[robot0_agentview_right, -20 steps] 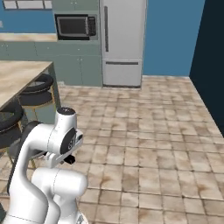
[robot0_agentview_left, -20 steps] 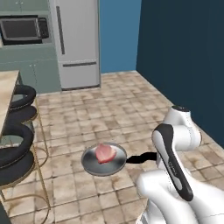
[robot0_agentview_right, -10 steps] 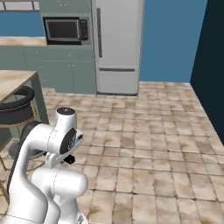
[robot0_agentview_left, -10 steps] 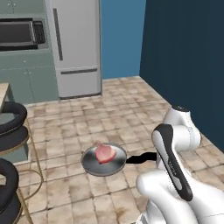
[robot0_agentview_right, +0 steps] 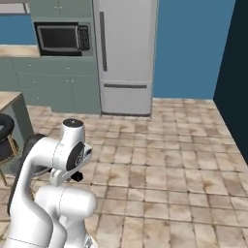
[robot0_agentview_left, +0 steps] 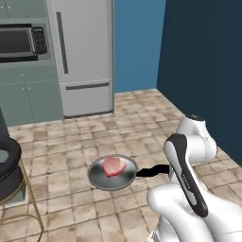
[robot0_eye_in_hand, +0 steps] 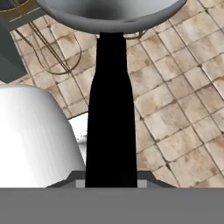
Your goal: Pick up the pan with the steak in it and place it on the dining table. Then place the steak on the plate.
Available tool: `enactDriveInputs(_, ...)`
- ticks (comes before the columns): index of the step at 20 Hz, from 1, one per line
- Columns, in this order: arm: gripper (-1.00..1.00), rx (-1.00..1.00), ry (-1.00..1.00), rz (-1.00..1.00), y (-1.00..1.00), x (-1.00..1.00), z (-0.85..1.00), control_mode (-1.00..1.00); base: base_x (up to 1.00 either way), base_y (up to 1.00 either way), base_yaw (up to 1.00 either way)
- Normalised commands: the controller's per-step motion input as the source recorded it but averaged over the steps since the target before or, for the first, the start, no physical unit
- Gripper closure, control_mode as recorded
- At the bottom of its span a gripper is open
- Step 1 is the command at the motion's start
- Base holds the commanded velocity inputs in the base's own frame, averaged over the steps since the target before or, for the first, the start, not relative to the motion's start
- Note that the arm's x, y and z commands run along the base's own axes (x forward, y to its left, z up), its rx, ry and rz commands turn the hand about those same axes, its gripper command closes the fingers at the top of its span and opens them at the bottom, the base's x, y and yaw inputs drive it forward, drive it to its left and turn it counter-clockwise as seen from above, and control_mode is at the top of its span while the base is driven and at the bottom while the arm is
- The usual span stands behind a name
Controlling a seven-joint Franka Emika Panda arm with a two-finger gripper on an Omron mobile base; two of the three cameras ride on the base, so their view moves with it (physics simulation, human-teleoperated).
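The grey pan (robot0_agentview_left: 112,173) hangs level above the tiled floor, with the pinkish steak (robot0_agentview_left: 114,166) lying in its middle. Its black handle (robot0_agentview_left: 150,171) runs right, behind my white forearm. In the hand view the pan's near rim is at the top and the handle (robot0_eye_in_hand: 109,109) runs straight down into my gripper (robot0_eye_in_hand: 110,178), which is shut on it. A beige corner of the dining table (robot0_agentview_right: 7,100) shows at the left edge of the right base view. The plate is out of view.
A tall grey fridge (robot0_agentview_left: 82,56) and a microwave (robot0_agentview_left: 21,43) over teal cabinets stand ahead. Black stools (robot0_agentview_left: 7,163) with thin metal legs are at the left, one also a stool (robot0_agentview_right: 5,128) in the right base view. A dark blue wall (robot0_agentview_left: 203,71) closes the right.
Both base views have shifted: the fridge looms larger and nearer, the table and stools have slid off to the left. The arm and pan keep the same pose in the view.
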Motion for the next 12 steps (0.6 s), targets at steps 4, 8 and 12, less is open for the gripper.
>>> enactDriveInputs(4,1.0,0.0,0.0,0.0,0.0,0.0,0.0,1.0,0.98,-0.22,0.0)
enactDriveInputs(8,1.0,0.0,0.0,0.0,0.0,0.0,0.0,1.0,0.52,-0.15,0.24)
enactDriveInputs(12,1.0,0.0,0.0,0.0,0.0,0.0,0.0,1.0,0.11,-0.06,0.42)
